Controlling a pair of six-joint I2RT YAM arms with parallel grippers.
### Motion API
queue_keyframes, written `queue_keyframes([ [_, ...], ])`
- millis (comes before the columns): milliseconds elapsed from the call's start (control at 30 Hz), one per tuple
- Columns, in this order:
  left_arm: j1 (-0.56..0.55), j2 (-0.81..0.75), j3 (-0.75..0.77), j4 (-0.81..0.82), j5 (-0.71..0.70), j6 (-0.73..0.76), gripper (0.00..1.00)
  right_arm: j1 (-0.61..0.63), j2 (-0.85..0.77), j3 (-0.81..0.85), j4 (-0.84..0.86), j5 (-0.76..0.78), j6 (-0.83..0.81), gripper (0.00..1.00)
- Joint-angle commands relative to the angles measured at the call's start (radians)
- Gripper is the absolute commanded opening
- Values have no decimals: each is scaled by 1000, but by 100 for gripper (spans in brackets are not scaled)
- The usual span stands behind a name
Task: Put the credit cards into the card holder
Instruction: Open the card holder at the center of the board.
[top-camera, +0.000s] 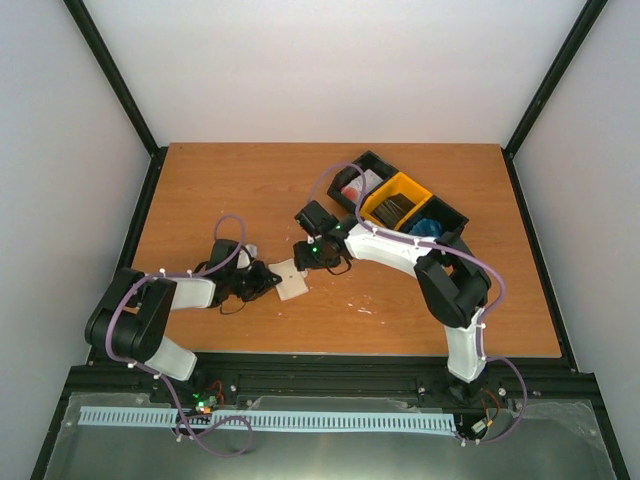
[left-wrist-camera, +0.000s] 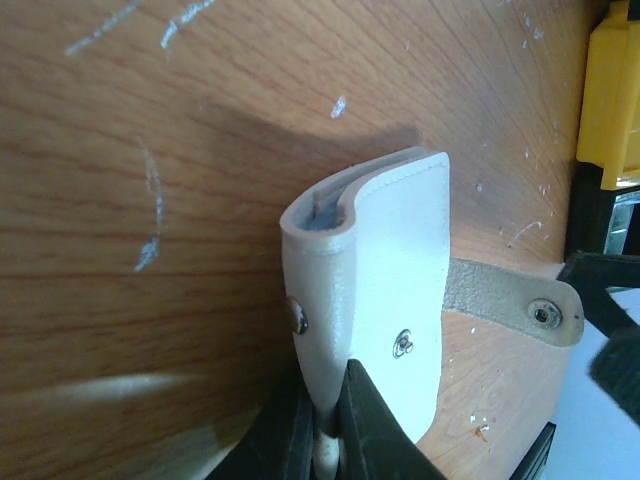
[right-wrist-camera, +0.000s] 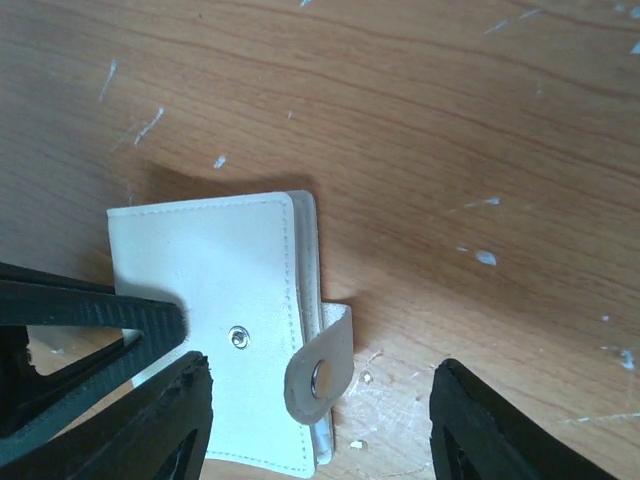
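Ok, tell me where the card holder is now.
Top view: the card holder sits near the table centre, its left edge pinched by the left gripper, the open right gripper close by.

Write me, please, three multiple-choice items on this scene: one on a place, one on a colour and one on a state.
1. Where is the card holder?
A. pinched in the left tool, over the table
B. at the far left corner
C. beside the arm bases

2. What colour is the one bright bin?
A. green
B. purple
C. yellow

3. How is the holder's strap?
A. snapped shut
B. unsnapped and loose
C. torn off

Answers:
1 A, the left wrist view shows the tool clamped on its edge.
2 C, its walls are plainly yellow.
3 B, its snap shows bare, sticking out from the body.
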Motion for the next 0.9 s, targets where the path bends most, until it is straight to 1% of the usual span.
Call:
queue_keyframes([
  [0, 2, 20, 27, -38, -28, 30, 1, 0, 47, 11, 0, -34, -27, 57],
  [167, 2, 21, 28, -36, -22, 31, 1, 0, 73, 18, 5, -38, -43, 39],
  [300, 2, 21, 30, -39, -13, 40, 4, 0, 87, 27, 11, -31, -45, 32],
  [400, 2, 16, 35, -47, -13, 53, 8, -1, 97, 31, 9, -17, -37, 28],
  [467, 2, 5, 39, -56, -15, 60, 12, -2, 99, 29, 9, -4, -32, 20],
  [567, 2, -21, 52, -96, -39, 76, 24, -6, 86, 23, 9, 29, -27, 9],
  [633, 2, -48, 62, -130, -57, 89, 37, -7, 68, 23, 5, 40, -27, 4],
  [733, 2, -98, 84, -186, -78, 103, 55, -8, 17, 19, -4, 36, -14, 3],
  [867, 2, -171, 113, -245, -72, 133, 69, -8, -61, -10, -8, 1, 18, 3],
])
